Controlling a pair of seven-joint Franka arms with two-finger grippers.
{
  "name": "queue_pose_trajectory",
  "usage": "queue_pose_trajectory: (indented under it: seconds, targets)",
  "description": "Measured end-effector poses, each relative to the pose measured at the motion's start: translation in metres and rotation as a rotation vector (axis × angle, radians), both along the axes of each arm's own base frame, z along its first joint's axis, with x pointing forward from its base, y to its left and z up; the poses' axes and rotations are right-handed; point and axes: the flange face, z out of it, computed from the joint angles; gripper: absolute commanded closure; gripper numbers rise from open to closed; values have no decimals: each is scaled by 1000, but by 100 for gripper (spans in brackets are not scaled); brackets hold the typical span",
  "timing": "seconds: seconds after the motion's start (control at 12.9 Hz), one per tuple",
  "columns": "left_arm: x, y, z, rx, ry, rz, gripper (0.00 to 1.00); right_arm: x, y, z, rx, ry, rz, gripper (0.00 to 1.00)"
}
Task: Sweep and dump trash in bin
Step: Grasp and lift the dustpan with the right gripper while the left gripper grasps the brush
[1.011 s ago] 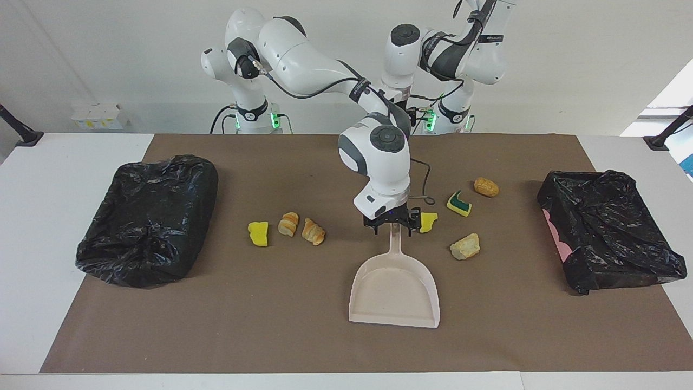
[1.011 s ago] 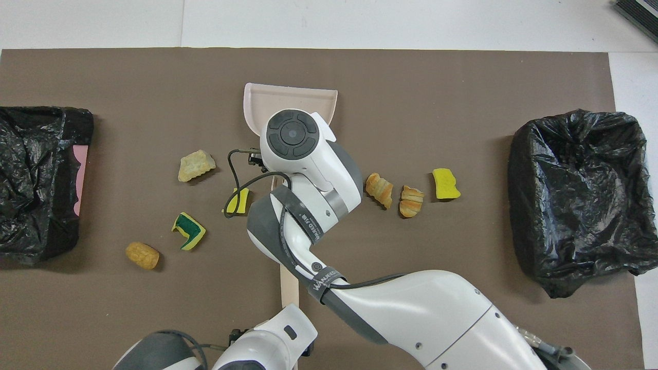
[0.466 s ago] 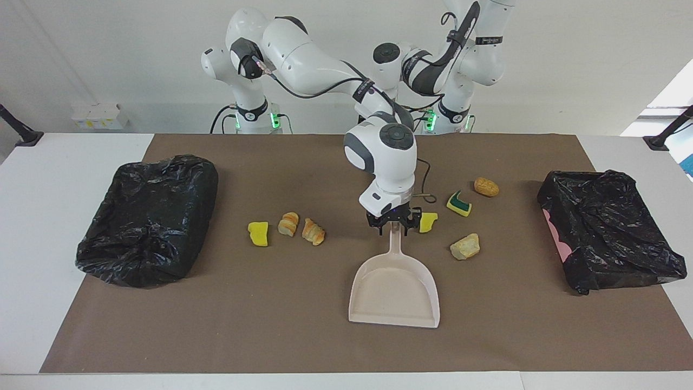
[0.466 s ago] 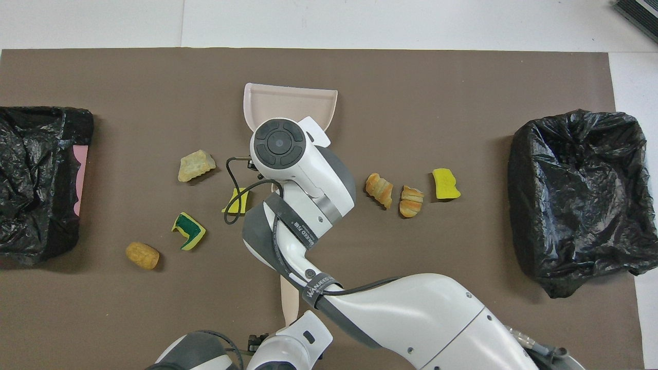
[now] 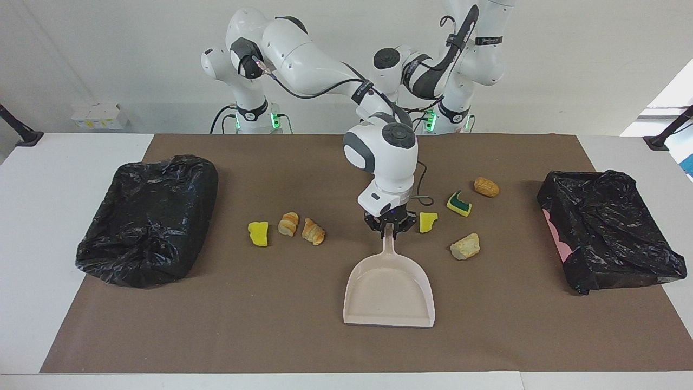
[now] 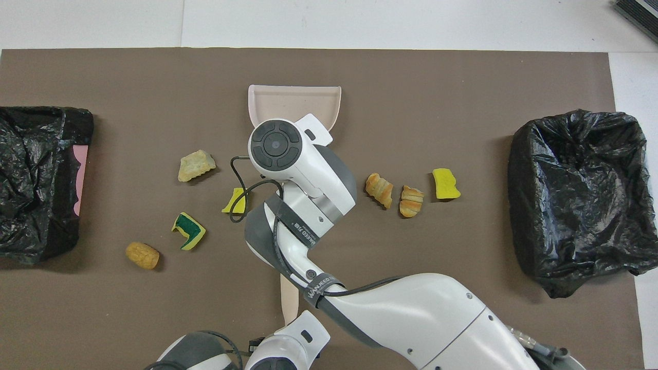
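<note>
My right gripper (image 5: 389,227) is shut on the handle of the beige dustpan (image 5: 389,295), which lies flat on the brown mat; in the overhead view the wrist hides the grip and only the dustpan's (image 6: 294,100) mouth shows. The trash lies in two groups. A yellow sponge (image 5: 259,233), a bread piece (image 5: 288,223) and a croissant piece (image 5: 313,232) are toward the right arm's end. Toward the left arm's end are a yellow sponge (image 5: 427,222), a green-sided sponge (image 5: 459,203), a bread roll (image 5: 486,187) and a bread chunk (image 5: 465,246). My left gripper (image 6: 295,341) is closing on the brush's beige handle (image 6: 289,298); the bristles are hidden.
Two bins lined with black bags stand at the mat's ends, one (image 5: 147,219) at the right arm's end and one (image 5: 609,235) at the left arm's end. Bare mat (image 5: 216,325) stretches from the dustpan's mouth to the table's edge.
The right gripper's fingers have closed on the dustpan's handle, and the dustpan has slid slightly toward the right arm's end. The left hand has come down to the beige handle.
</note>
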Motion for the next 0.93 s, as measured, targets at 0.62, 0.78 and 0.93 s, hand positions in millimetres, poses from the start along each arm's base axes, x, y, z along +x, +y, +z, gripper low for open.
queue_pose_trajectory:
  seconds: [0.62, 0.78, 0.93]
  targets:
    - [44, 23, 37, 63, 42, 89, 100, 30, -86, 89, 29, -14, 50, 100]
    - [67, 53, 53, 118, 58, 146, 100, 36, -126, 105, 8, 22, 187, 100]
    - [85, 86, 62, 142, 68, 221, 100, 28, -150, 114, -30, 93, 362, 100]
